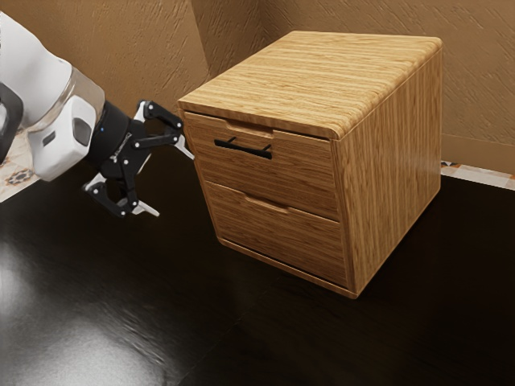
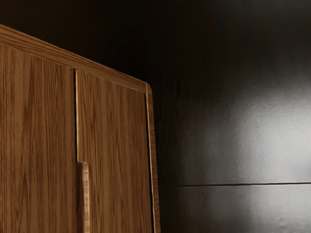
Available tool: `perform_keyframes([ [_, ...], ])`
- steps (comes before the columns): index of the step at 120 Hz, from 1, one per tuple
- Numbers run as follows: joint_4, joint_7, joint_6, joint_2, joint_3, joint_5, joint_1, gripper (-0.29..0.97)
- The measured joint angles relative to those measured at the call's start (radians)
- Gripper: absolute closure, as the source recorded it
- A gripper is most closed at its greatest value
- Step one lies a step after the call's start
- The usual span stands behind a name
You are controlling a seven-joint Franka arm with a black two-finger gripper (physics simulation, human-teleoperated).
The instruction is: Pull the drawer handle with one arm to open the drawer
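Note:
A light wooden cabinet [image 1: 322, 80] stands on a dark glossy floor and has two drawers in its front. The top drawer [image 1: 286, 175] carries a thin black bar handle [image 1: 243, 146] near its upper edge, and its front sits flush with the cabinet. My black gripper [image 1: 167, 180] hovers to the exterior view's left of that drawer, a short way from the handle, open with nothing between its fingers. One fingertip [image 1: 185, 148] is close to the cabinet's front corner. In the wrist view the drawer fronts [image 2: 39, 145] appear close up, with the lower drawer [image 2: 112, 160] beside the floor.
The lower drawer [image 1: 273, 227] has a shallow notch instead of a bar. The dark floor [image 1: 161, 322] spreads wide in front of the cabinet. Brown walls [image 1: 145, 48] close in behind it.

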Motion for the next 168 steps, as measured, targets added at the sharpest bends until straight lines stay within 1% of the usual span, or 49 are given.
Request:
perform_keyframes([
  [14,0.007,0.044,0.020,0.024,-0.051,-0.034,0.051,0.00],
  [31,0.011,0.086,0.035,0.047,-0.076,-0.065,0.098,0.00],
  [41,0.014,0.101,0.041,0.059,-0.085,-0.071,0.118,0.00],
  [55,0.029,0.109,0.046,0.081,-0.128,-0.070,0.175,0.00],
  [71,0.039,0.115,0.050,0.100,-0.137,-0.071,0.213,0.00],
  [105,0.077,0.123,0.062,0.136,-0.147,-0.078,0.247,0.00],
  [120,0.080,0.123,0.067,0.149,-0.176,-0.082,0.264,0.00],
  [144,0.108,0.121,0.076,0.199,-0.195,-0.098,0.267,0.00],
  [168,0.127,0.117,0.084,0.239,-0.195,-0.102,0.269,0.00],
])
